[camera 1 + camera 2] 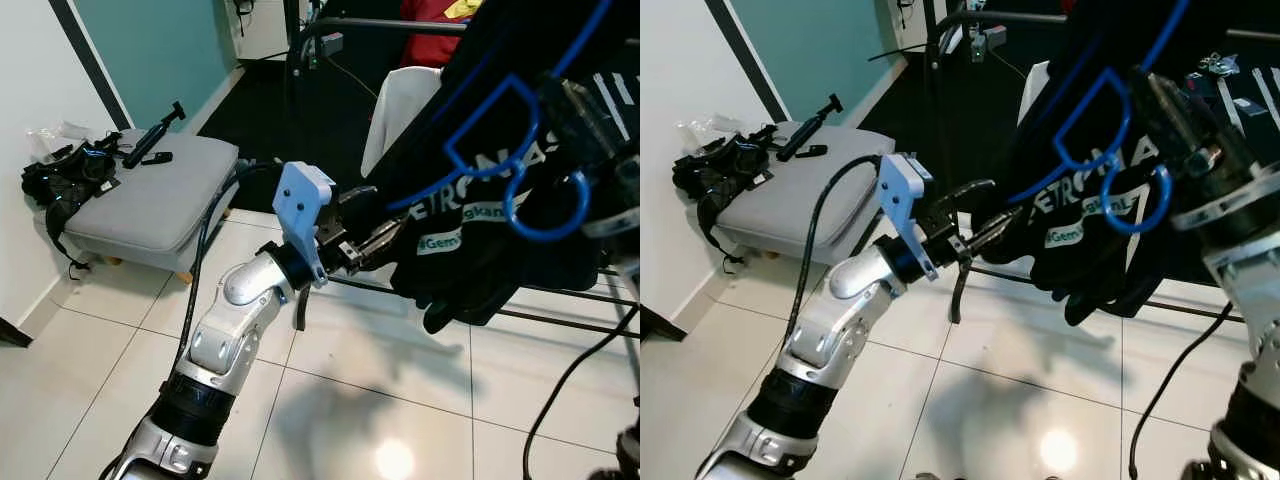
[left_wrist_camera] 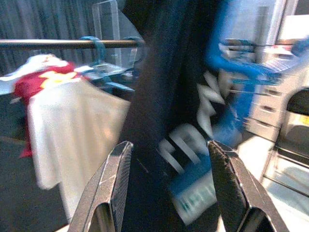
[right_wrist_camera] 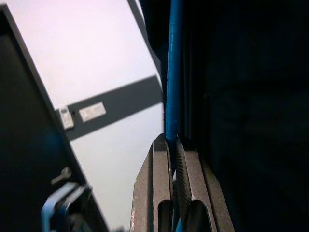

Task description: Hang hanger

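Observation:
A blue wire hanger (image 1: 500, 130) carries a black shirt (image 1: 470, 260) with white lettering, held up at the right. My right gripper (image 3: 172, 140) is shut on a straight stretch of the blue wire. My left gripper (image 1: 375, 225) is open at the shirt's left edge, at mid height. In the left wrist view the dark cloth (image 2: 164, 96) lies just beyond the open fingers (image 2: 116, 164). A dark rail (image 2: 58, 43) runs across behind, with a white and red garment (image 2: 63, 111) hanging from it.
The black clothes rack (image 1: 330, 25) stands behind the shirt, with its lower bars (image 1: 560, 320) near the floor. A grey cushion seat (image 1: 160, 195) with black straps and a stick on it stands at the left by the white wall. Pale tiled floor (image 1: 380, 400) lies below.

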### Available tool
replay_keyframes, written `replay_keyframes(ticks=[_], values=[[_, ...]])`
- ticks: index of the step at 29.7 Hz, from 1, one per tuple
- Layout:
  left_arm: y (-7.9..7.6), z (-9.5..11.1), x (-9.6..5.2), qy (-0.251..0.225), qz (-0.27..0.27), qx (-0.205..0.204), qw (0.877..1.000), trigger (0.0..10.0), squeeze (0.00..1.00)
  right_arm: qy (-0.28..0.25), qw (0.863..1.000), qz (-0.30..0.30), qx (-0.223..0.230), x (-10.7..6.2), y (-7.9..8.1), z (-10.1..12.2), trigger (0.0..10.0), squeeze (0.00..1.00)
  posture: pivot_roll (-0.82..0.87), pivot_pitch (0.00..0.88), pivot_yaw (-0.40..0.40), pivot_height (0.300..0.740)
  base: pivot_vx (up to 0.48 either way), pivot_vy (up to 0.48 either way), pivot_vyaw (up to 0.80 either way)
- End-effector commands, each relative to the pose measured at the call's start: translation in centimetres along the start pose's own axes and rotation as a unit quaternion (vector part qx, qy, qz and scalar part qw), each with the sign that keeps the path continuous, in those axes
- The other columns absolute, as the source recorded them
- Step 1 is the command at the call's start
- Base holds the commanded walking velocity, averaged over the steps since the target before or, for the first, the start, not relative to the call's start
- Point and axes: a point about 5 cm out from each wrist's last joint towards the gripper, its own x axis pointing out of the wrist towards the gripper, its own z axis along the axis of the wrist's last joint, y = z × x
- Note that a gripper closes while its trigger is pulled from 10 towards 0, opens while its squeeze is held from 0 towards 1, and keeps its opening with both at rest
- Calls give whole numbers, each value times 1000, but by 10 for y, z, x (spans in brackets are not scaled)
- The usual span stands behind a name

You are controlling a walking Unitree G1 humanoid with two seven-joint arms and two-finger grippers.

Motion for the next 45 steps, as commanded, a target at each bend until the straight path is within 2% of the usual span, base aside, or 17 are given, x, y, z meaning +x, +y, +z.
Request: replay_keyframes(ticks=[1, 5, 11, 17, 24, 25, 27, 28, 42, 45], values=[[3, -1, 0, 3, 16, -11, 1000, 10000, 0, 1, 999, 35, 3, 2, 12, -1, 0, 0, -120, 208, 100, 740, 0, 0, 0], [8, -1, 2, 7, 39, -5, 999, 10000, 0, 8, 999, 40, 14, -1, 17, -8, 0, 0, -121, 207, 104, 740, 0, 0, 0], [10, -2, 2, 16, 47, 3, 999, 10000, 0, 11, 999, 41, 20, -3, 18, -10, 0, 0, -120, 209, 106, 740, 0, 0, 0], [13, -9, -1, 49, 58, 28, 997, 10000, 0, 11, 999, 43, 25, -4, 20, -11, 0, 0, -116, 215, 104, 740, 0, 0, 0], [20, -14, -5, 69, 81, 35, 994, 10000, 0, 10, 999, 44, 27, -5, 21, -11, 0, 0, -118, 217, 104, 740, 0, 0, 0], [23, -17, -7, 78, 88, 35, 992, 5373, 0, 9, 999, 45, 27, -5, 22, -10, 0, 0, -118, 217, 104, 740, 0, 0, 0], [23, -17, -7, 78, 88, 35, 992, 5373, 0, 9, 999, 45, 27, -5, 22, -10, 0, 0, -118, 217, 104, 740, 0, 0, 0], [23, -17, -7, 80, 89, 35, 992, 0, 0, 9, 999, 46, 27, -5, 23, -10, 0, 0, -119, 217, 104, 740, 0, 0, 0], [25, -18, -7, 88, 96, 41, 991, 0, 0, 30, 999, 22, 15, -7, 18, -14, 0, 0, -119, 218, 106, 740, 0, 0, 0], [24, -16, -6, 89, 86, 61, 990, 0, 0, 48, 999, -1, 13, -6, 13, -22, 0, 0, -115, 218, 106, 740, 0, 0, 0]])
